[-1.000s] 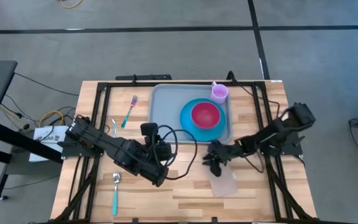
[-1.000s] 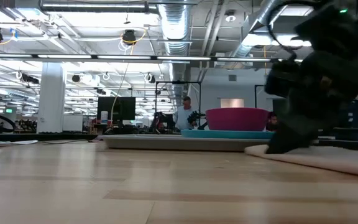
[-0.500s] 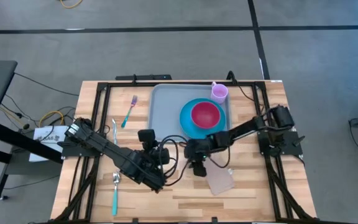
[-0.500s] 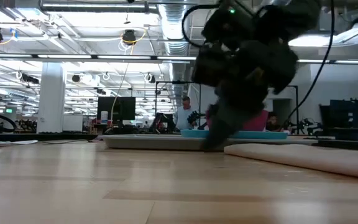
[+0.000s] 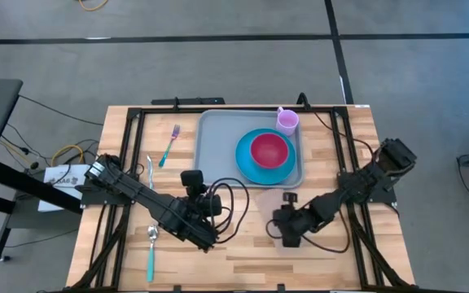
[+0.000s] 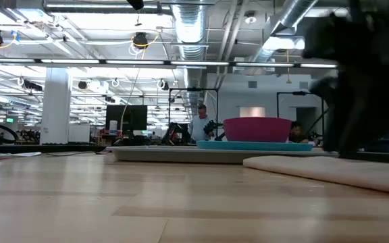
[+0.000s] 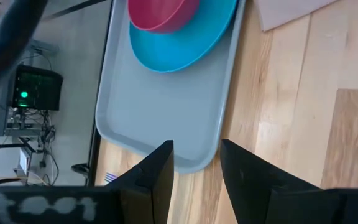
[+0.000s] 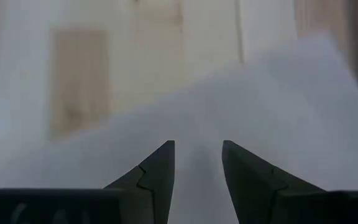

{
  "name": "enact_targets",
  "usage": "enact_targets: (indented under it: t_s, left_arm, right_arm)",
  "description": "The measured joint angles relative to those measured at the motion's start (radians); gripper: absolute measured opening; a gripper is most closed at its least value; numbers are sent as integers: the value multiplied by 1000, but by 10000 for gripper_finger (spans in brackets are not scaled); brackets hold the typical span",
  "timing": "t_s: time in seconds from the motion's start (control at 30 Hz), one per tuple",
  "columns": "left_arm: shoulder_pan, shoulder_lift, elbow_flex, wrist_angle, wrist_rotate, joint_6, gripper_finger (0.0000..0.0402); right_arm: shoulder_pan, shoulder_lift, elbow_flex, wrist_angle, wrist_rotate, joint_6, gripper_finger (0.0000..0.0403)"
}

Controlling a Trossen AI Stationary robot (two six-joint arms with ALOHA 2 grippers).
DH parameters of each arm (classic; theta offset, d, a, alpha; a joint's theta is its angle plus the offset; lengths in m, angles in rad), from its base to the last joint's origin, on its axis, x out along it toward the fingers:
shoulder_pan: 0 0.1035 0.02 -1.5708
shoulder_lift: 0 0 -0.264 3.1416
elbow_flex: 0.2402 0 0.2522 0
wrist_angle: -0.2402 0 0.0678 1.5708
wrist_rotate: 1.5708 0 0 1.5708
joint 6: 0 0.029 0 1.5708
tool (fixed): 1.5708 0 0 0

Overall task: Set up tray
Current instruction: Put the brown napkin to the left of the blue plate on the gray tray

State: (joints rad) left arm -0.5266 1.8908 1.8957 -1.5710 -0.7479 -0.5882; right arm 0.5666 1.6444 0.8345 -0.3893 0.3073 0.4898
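The pale grey-blue tray [image 5: 218,142] lies flat at the table's far middle. It carries a bright-blue plate [image 5: 255,169] with a pink bowl [image 5: 269,149] on it, and a purple cup [image 5: 287,120] stands at the tray's far right corner. My left gripper [image 5: 214,203] is open just near of the tray; in its wrist view [image 7: 196,142] its fingers point at the tray's near rim [image 7: 188,163]. My right gripper [image 5: 287,234] is open and low over the tan napkin [image 6: 329,172], which fills the lower part of its wrist view [image 8: 197,144]. The gripper hides part of the napkin from above. My right gripper's open fingers [image 8: 160,162] point down at the napkin's flat top [image 8: 197,112], which lies on the table. I cannot tell whether they touch it.
A teal-handled fork [image 5: 169,145] and a second utensil [image 5: 148,167] lie left of the tray. A teal-handled spoon [image 5: 151,248] lies near the table's near left edge. Bare wood stretches along the near edge [image 5: 243,264].
My right gripper swung from the napkin toward the table's left, near the tray's near edge, then came back right and nearer, low over the napkin. The napkin's left edge slid a little leftward along the table.
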Motion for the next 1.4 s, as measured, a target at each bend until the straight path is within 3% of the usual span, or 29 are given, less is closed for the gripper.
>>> enact_targets:
  t_s: [0.2,0.3,0.4,0.57,0.8,0.97,1.17,1.4]
  left_arm:
    - [3,0,0,0,-26,10,122]
    - [5,0,0,0,-26,23,122]
    - [4,0,0,0,-26,36,122]
    - [4,0,0,1,-26,42,122]
    - [5,0,0,0,-19,43,122]
    - [5,0,0,15,-19,43,122]
    - [8,-1,-21,37,-11,34,122]
    - [64,0,-145,323,317,155,115]
  right_arm:
    - [1,-6,-171,299,-22,22,129]
    - [-50,-5,-227,494,-114,-35,129]
    - [-114,-2,-248,638,-221,-87,129]
    - [-236,42,-233,758,-239,-60,129]
    - [-309,227,-70,696,-529,-183,129]
    - [-316,279,80,612,-448,-313,129]
    - [-328,343,284,510,-432,-408,129]
    - [-321,296,389,109,-376,-226,129]
